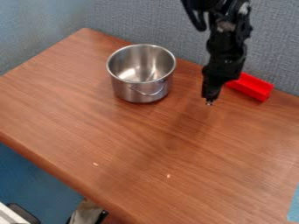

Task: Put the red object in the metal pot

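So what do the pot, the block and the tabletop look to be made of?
Pot: metal, likely stainless steel, polished; bright streaks and a mirror-like sheen.
Red block: possibly plastic or painted wood; evenly colored, no visible grain.
Tabletop: wood or wood-look laminate, satin; streaky brown grain, soft sheen.

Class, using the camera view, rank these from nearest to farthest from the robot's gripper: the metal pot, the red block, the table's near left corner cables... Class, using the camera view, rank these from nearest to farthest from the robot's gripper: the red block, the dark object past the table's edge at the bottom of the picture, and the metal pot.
From the gripper:
1. Red block, just to its right in the picture.
2. Metal pot, to its left.
3. Dark object, bottom left, past the table's edge.
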Robot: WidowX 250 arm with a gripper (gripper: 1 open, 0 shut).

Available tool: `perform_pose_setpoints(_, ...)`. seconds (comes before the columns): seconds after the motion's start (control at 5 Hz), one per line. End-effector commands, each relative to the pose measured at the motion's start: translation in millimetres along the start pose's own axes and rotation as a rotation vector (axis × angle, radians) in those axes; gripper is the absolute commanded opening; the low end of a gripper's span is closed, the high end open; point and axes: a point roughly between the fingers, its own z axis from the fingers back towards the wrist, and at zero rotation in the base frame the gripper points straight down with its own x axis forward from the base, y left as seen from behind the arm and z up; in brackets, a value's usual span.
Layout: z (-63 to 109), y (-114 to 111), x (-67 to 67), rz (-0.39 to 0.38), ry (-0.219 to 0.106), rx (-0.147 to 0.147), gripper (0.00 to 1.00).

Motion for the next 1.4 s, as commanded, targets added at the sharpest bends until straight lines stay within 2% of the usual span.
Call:
perform_pose_setpoints(0.0,31.6,1.2,6.4,0.005,-0.025,0.082,0.0)
perform_pose_setpoints(0.2,33.6,-9.5,4.8,0.029,-0.044,0.097,0.0)
perform_pose_setpoints(0.6,23.4,-13.5,12.5,0.253,0.0,0.107,0.0)
perform_pose_setpoints(0.8,22.2,-7.2,14.7,0.193,-0.006,0.085,0.0)
perform_pose_setpoints(1.0,37.5,3.9,9.4,0.196,0.042,0.131,0.0)
perform_pose_setpoints(1.2,46.8,3.6,-9.0,0.243,0.114,0.117,0.0)
